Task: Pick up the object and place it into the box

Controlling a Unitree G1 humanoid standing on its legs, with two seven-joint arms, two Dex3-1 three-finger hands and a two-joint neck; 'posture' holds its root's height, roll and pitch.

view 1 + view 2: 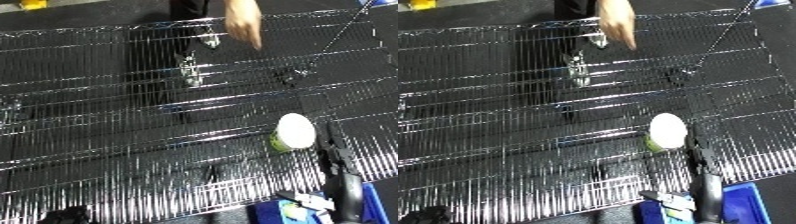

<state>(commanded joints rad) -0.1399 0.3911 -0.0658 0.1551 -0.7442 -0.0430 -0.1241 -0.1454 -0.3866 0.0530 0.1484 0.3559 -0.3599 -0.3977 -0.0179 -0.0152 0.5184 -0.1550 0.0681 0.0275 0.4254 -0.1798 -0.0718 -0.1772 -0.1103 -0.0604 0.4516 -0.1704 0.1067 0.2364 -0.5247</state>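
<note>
Cup-shaped tub (294,132), pale green body with a white lid facing us, stands upright on the wire shelf (107,125) near the right front edge. We'd guess it's a light, thin plastic container, rigid enough to take a squeeze but smooth and round, so it'll probably tip on those wires if nudged. Best bet looks like wrapping fingers and thumb across the body just below the lid rim, where there's a lip to stop it slipping.

Our right hand (342,182) sits just beside it, toward us, dark and edge-on, and we honestly can't tell if the fingers are spread or curled. Left hand is partly in sight at the bottom left edge. Blue bin (749,202) peeks in at the bottom right, just below the shelf edge, so it's a short carry.
</note>
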